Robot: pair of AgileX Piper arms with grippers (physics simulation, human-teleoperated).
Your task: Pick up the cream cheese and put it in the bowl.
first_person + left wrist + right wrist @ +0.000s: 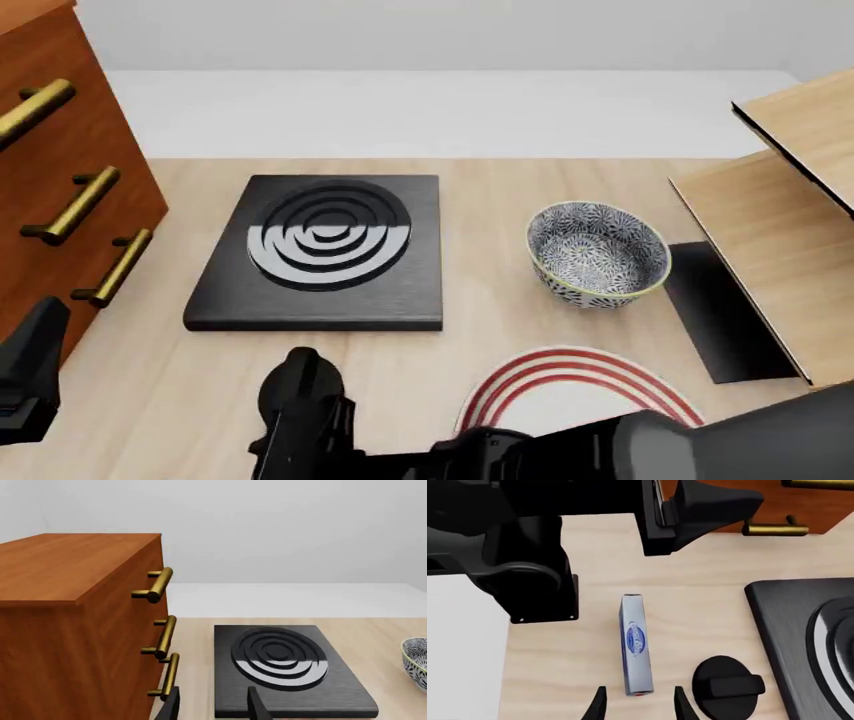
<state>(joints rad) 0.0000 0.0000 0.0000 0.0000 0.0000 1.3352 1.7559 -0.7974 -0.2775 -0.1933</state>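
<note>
Right fingers (599, 702) apart, either side of the cream cheese (635, 644) box's near end.

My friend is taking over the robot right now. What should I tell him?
Left gripper: open, holding nothing, aimed toward the stove plate and wooden cabinet.
Right gripper: open, poised over the cream cheese, one end of the box between its fingertips, not gripped.
Cream cheese lies on the table beside the stove knob.
Bowl: empty, right of the stove plate.
Done: approach. Left: grasp, lift, carry to the bowl, release.
</note>
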